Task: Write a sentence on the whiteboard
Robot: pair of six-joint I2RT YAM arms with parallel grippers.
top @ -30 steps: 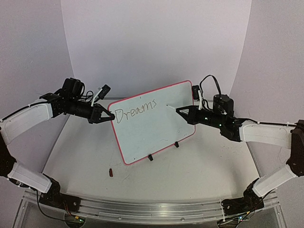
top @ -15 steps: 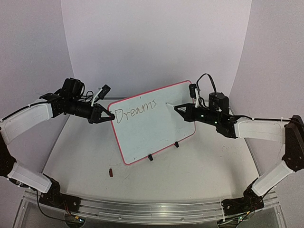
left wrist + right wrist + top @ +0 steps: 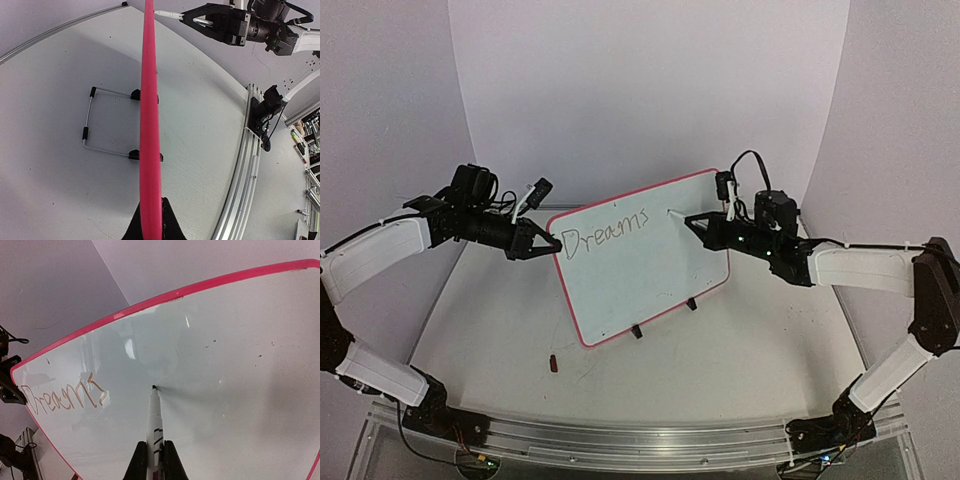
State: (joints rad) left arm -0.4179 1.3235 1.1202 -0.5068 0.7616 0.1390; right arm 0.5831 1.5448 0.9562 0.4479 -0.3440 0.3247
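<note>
The whiteboard, white with a red frame, stands tilted at mid-table. "Dreams", the start of the sentence, is written along its top left. My left gripper is shut on the board's left edge; in the left wrist view its jaws pinch the red frame edge-on. My right gripper is shut on a white marker. The marker's dark tip meets the board surface to the right of "Dreams"; no stroke shows at the tip.
A small red cap lies on the table in front of the board. A wire stand and black feet prop the board. An aluminium rail runs along the near edge. White backdrop walls close in behind and at both sides.
My right gripper has shifted left and slightly up, carrying the marker tip closer to the end of "Dreams". The left gripper and the board have not moved.
</note>
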